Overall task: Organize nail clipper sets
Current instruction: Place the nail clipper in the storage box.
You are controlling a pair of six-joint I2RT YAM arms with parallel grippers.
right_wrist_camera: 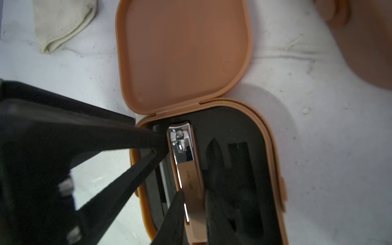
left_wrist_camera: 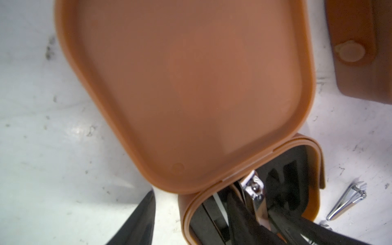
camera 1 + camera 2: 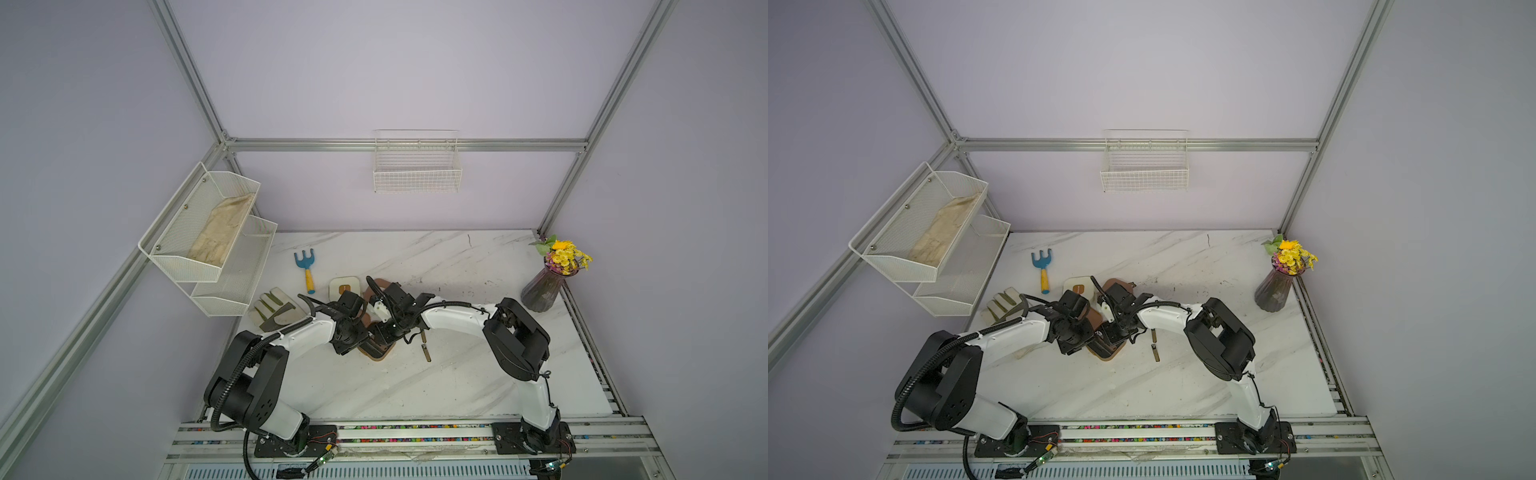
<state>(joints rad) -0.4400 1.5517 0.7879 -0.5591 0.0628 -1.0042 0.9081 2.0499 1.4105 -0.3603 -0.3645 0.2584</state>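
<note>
Right wrist view | step: I was seating silver clipper (image 1: pixel 184 152) in foam slot of open brown case (image 1: pixel 271 161) | right gripper (image 1: pixel 194 192) clamped on it; left gripper (image 1: pixel 156 144) part open at case rim | next, I judged: release, then fold lid (image 1: pixel 184 48) shut.

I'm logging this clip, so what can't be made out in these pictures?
Both top views: the arms cover most of the open brown case, hiding its contents.
Right wrist view: the right hand flanks the silver clipper; whether it grips is unclear.
Left wrist view: the edge cuts off a second brown case.
</note>
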